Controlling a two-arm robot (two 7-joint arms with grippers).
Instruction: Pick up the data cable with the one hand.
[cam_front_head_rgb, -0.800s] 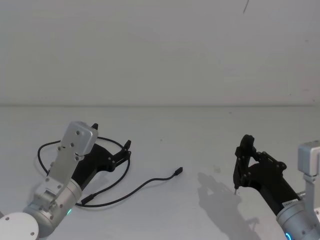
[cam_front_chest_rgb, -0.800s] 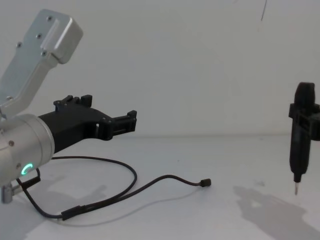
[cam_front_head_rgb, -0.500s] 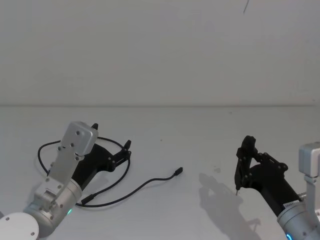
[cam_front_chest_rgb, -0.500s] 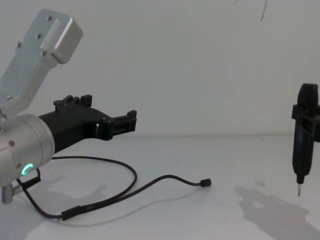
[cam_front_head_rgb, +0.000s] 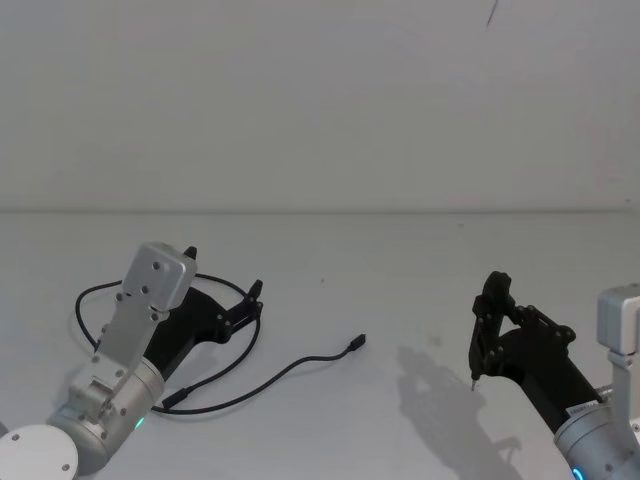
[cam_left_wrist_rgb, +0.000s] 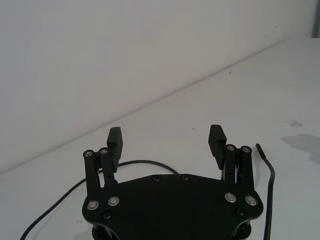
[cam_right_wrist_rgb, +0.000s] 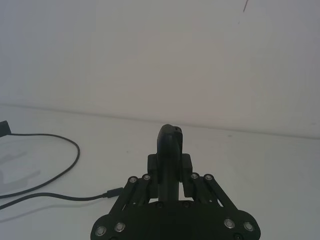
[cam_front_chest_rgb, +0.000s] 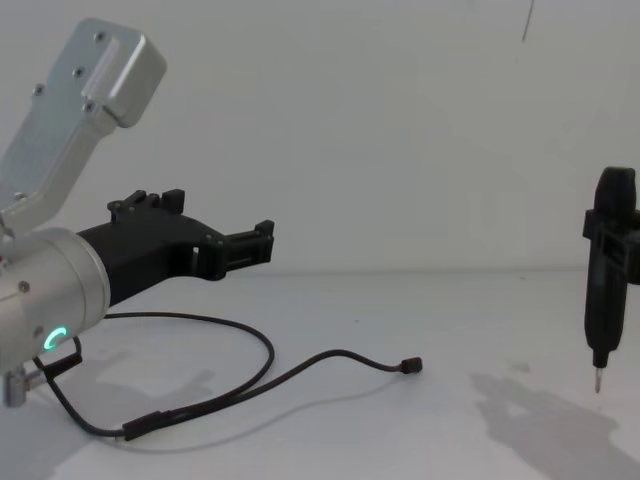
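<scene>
The data cable lies on the white table as a thin black line: a loop at the left, then a tail ending in a small plug. My left gripper, chunky and black on a silver wrist with a green light, hovers open over the loop with nothing between its fingers. From the chest, the left gripper is well above the cable. The left wrist view has the gripper wide open, with cable beyond it. My right gripper is shut on a slim black rod-like tool, tip down.
The white table runs back to a plain white wall. The tool's metal tip hangs just above the surface at the right. The right wrist view has the cable's plug end lying far to the tool's side.
The right gripper with its tool has sunk slightly and drifted a little to the right. The left gripper and the cable have not moved.
</scene>
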